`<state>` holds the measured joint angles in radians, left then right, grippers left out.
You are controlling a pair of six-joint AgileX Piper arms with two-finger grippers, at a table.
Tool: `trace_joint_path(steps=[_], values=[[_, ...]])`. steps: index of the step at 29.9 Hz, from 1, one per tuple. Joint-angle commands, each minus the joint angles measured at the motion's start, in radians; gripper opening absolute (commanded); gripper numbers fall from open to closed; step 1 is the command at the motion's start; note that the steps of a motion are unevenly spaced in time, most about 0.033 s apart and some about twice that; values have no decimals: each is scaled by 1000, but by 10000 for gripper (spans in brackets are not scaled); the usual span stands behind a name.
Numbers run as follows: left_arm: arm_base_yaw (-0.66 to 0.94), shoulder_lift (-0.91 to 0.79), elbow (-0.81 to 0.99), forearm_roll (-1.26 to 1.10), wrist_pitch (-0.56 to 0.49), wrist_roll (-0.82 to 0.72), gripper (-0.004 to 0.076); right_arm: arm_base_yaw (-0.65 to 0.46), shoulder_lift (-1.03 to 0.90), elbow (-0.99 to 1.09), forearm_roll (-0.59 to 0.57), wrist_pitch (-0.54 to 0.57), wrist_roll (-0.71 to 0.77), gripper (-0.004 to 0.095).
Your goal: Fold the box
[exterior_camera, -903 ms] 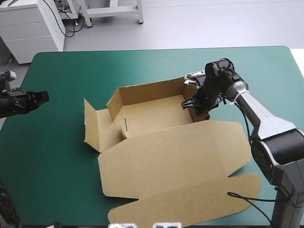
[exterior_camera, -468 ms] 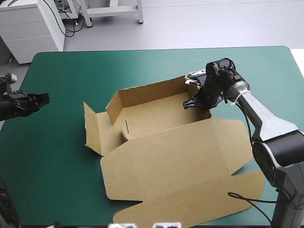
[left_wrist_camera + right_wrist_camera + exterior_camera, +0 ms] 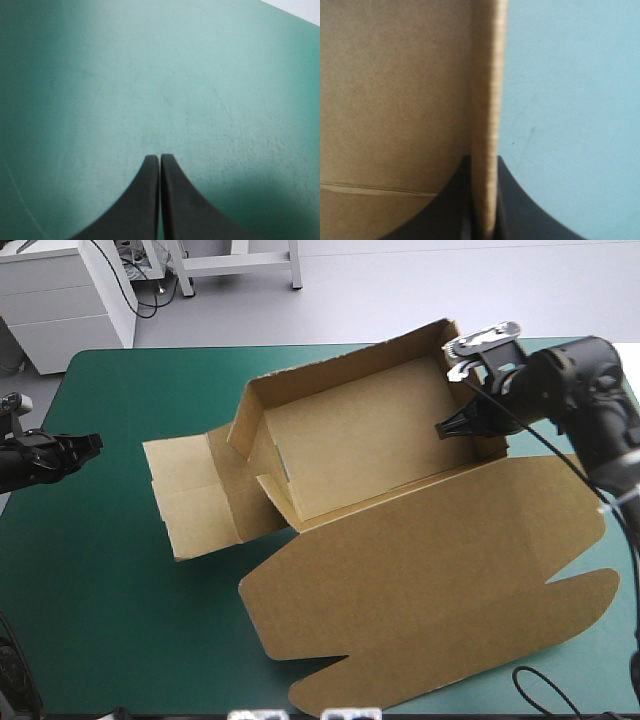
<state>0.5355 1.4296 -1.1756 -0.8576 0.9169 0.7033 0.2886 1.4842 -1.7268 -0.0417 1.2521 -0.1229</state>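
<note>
Board is pinched between the black fingers of your right gripper [image 3: 452,427]. Seen from its own wrist, the right gripper [image 3: 484,161] is all but closed on the upright edge of the brown box's end wall [image 3: 487,75]. The inside of the box [image 3: 395,100] is on one side and the bare teal-green cover [image 3: 570,100] on the other.

From above, the box [image 3: 380,450] lies across the middle of the table, toward the right. It is a tray with its far wall and end wall raised. The lid [image 3: 430,580] spreads flat toward the near edge, and the left end flaps [image 3: 190,495] lie splayed open on the cover. The tray's right end looks lifted and tipped by that grip, though you can't tell how much of it rests on the table.

Your left gripper [image 3: 90,445] hangs at the table's left edge, well apart from the box. From its wrist, the left gripper [image 3: 160,157] shows both fingers pressed together with nothing between them and only cover beneath.

You look to be midway through forming the tray: the right end wall is in hand and the left end is not yet tucked. The next move calls for keeping the tray lifted and carrying it left, then bringing the left gripper across to raise the splayed flaps. Go gently, since a one-sided grip on thin board can twist the whole sheet.
</note>
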Motion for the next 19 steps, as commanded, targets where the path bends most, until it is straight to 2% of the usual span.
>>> trace_joint_path(steps=[1,7,12,19], values=[[-5,-30,-25,-59,-64,2,-8,-56,-127,-26,42,-4,-18,-19],[-36,4,-25,-129,-50,17,-8,-69,-166,-26,177,-16,-55,-19],[-125,77,-25,-137,-24,42,-8,-69,-160,-26,314,-92,-76,-19],[-243,160,-25,-190,23,42,-8,-69,-120,-26,405,-125,-108,-19]])
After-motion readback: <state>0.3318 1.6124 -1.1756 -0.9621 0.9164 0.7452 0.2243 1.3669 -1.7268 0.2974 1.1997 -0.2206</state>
